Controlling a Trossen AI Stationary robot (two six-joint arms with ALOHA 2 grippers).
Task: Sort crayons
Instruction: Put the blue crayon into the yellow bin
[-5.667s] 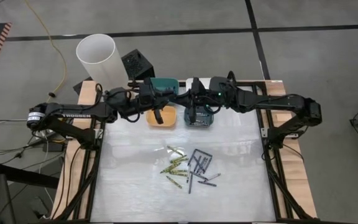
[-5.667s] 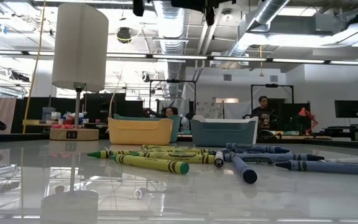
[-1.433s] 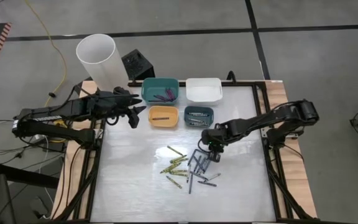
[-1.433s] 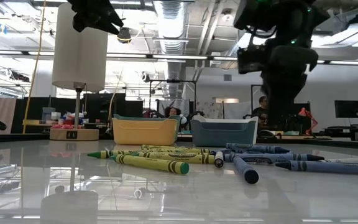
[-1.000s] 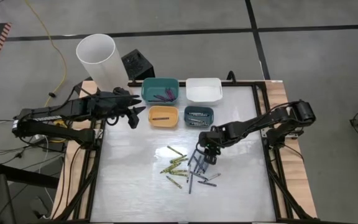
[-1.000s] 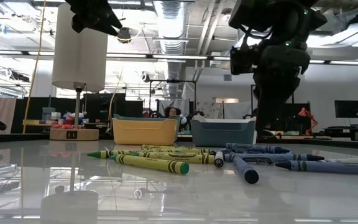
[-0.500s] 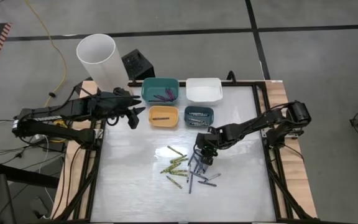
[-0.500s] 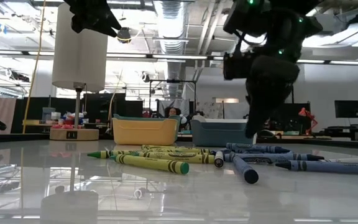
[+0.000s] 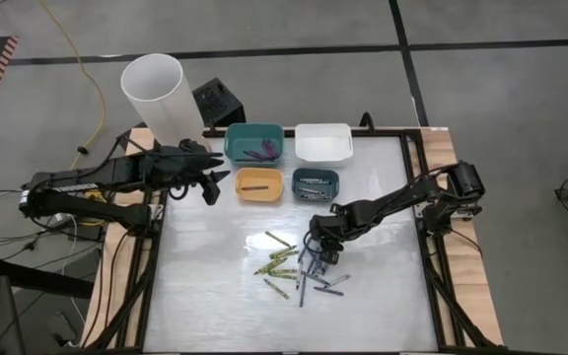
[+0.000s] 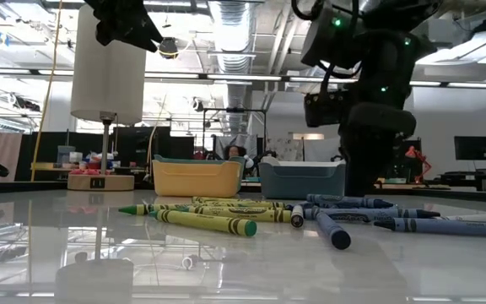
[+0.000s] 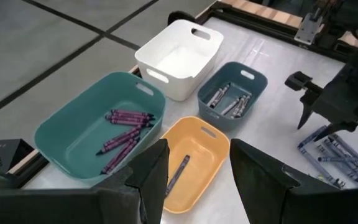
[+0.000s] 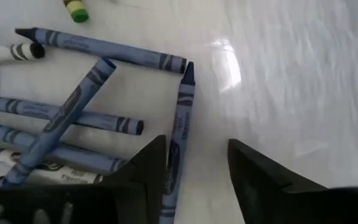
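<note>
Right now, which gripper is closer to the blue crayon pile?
Right. The right gripper hangs open directly over the blue crayons; the left gripper waits open beside the orange bin, well away.

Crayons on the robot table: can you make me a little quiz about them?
1. True or false: the white bin has purple crayons in it.
2. Which bin holds the purple crayons? A) yellow bin B) teal bin C) grey-blue bin
3. What colour are the crayons right under the right gripper?

Key: 1. False, it looks empty. 2. B. 3. Blue; the open right gripper hangs just above them, while the left gripper waits open by the bins.
</note>
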